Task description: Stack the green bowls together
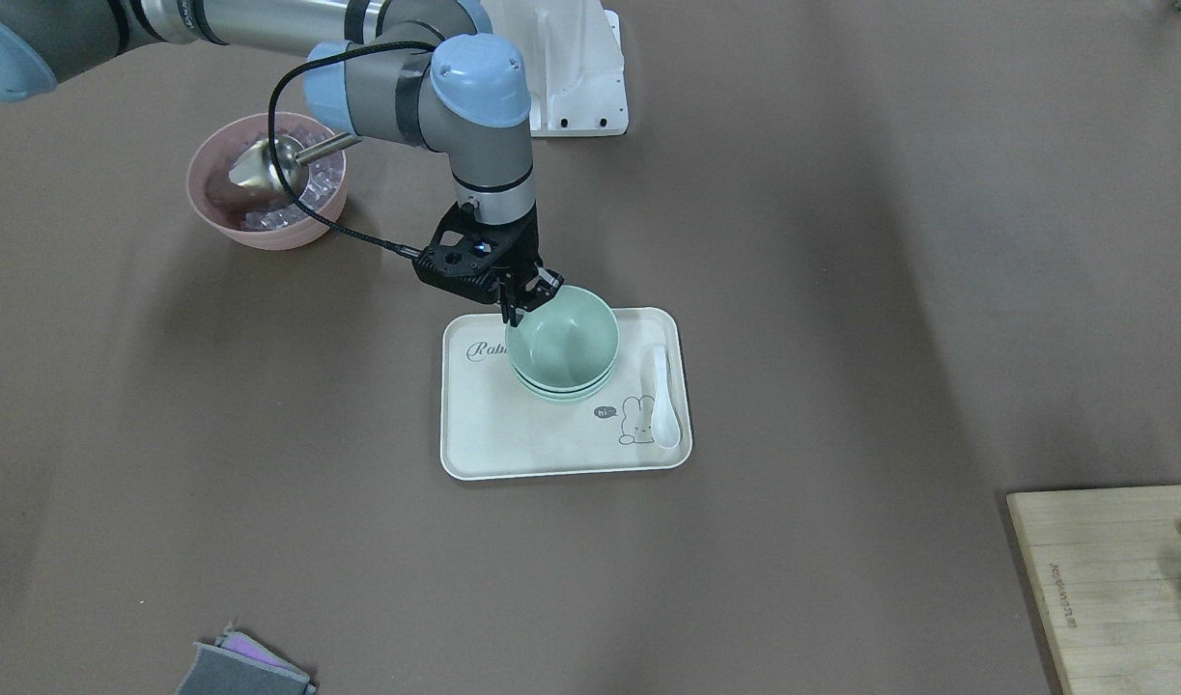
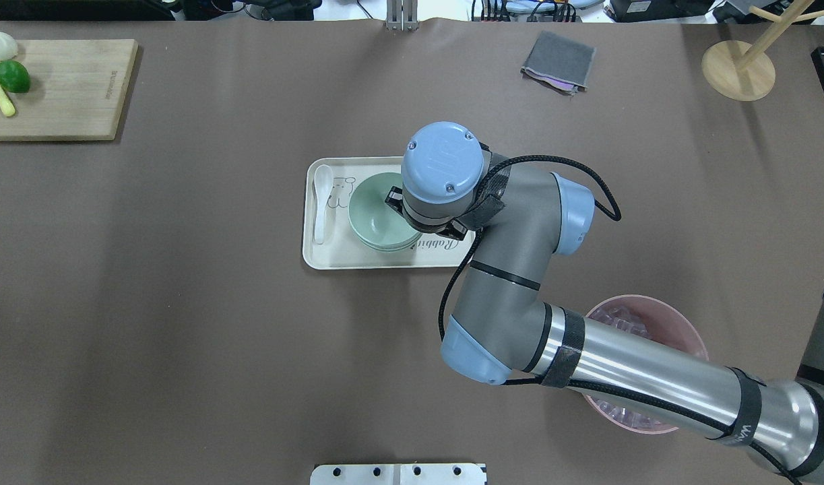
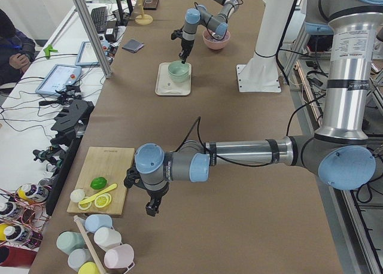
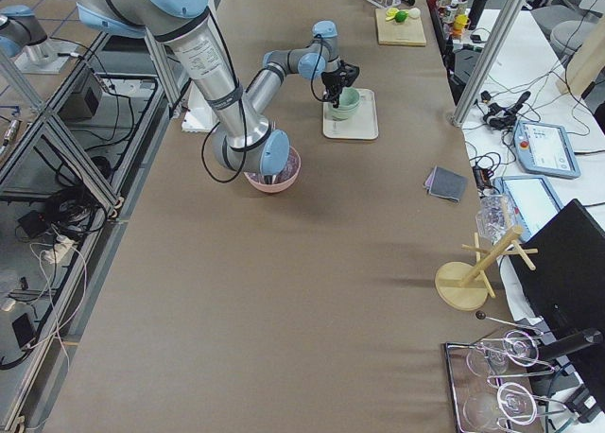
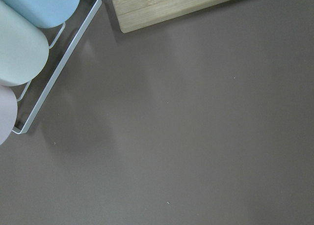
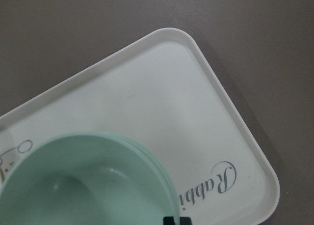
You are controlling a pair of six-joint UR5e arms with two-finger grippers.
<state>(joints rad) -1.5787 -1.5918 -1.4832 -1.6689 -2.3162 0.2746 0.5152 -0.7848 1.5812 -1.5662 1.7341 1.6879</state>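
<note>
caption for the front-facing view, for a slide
Right tool at the rim of the stacked green bowls on a white tray

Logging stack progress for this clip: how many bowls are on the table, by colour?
Green bowls: 3, nested on the tray
Pink bowl: 1
Total: 4

Even, diffuse light from above keeps every view bright. The right arm (image 1: 474, 106) casts only a soft, broad shadow on the brown table (image 1: 841, 290). Glare streaks the metal scoop (image 1: 262, 172) and the arm's silver tube (image 2: 641, 367). In the right wrist view the green bowls (image 6: 88, 185), very close, look slightly soft.
</note>
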